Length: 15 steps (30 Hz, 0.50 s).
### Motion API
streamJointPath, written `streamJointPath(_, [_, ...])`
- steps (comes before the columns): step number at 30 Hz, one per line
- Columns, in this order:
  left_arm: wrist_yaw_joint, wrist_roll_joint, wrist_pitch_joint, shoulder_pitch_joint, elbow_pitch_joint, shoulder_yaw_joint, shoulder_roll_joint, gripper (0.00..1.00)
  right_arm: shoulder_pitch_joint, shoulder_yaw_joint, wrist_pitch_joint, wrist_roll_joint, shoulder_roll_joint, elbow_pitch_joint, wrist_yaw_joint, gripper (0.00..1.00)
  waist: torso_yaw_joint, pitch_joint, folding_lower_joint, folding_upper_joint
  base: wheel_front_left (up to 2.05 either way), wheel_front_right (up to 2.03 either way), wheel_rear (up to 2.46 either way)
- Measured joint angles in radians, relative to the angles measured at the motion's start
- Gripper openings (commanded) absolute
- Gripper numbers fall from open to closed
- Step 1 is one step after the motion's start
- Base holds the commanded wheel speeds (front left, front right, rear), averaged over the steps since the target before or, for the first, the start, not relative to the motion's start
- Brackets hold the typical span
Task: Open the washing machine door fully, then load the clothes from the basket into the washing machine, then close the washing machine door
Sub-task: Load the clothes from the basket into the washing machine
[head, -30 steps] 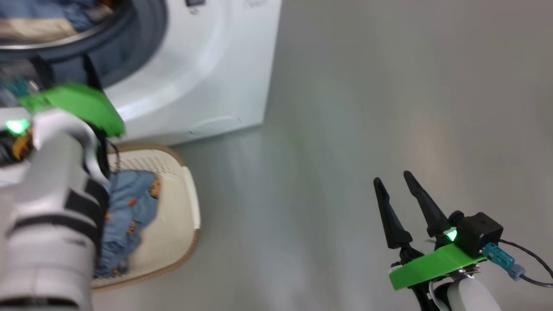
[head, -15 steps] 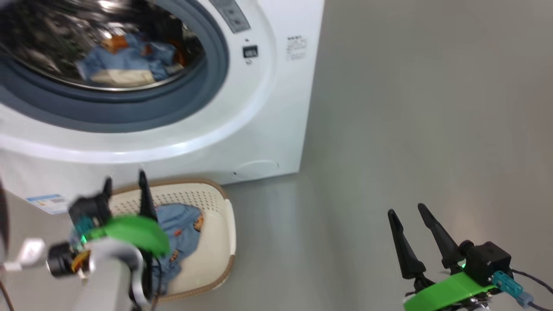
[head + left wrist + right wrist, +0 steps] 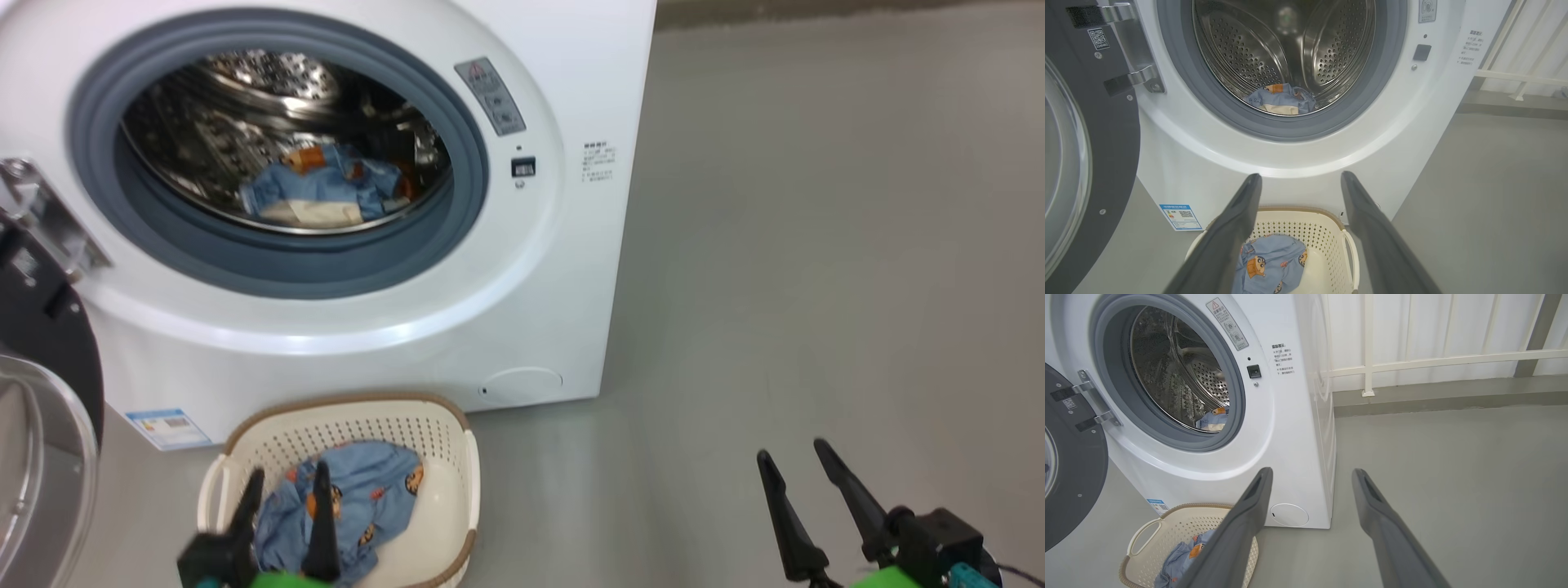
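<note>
From the head we look down on the washing machine [image 3: 522,310] at eleven o'clock; our wrist views face it from lower, all three sharing the basket [image 3: 351,402] below it

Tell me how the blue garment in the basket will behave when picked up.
Likely floppy: the blue garment lies crumpled in folds, so it should drape from a pinch. Probably light, being thin cloth. The basket looks small, so a snagged fold might drag it.
</note>
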Motion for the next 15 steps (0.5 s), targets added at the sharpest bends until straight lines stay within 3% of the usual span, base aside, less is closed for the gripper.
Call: streamJointPath(15, [0.041, 0.017, 0.000, 0.185, -0.155, -0.004, 0.002, 1.00, 0.050, -0.034, 0.000, -0.007, -0.004, -0.038, 0.000, 1.00, 0.009, -0.054, 0.0000, 0.0000, 0.00, 0.00, 0.00])
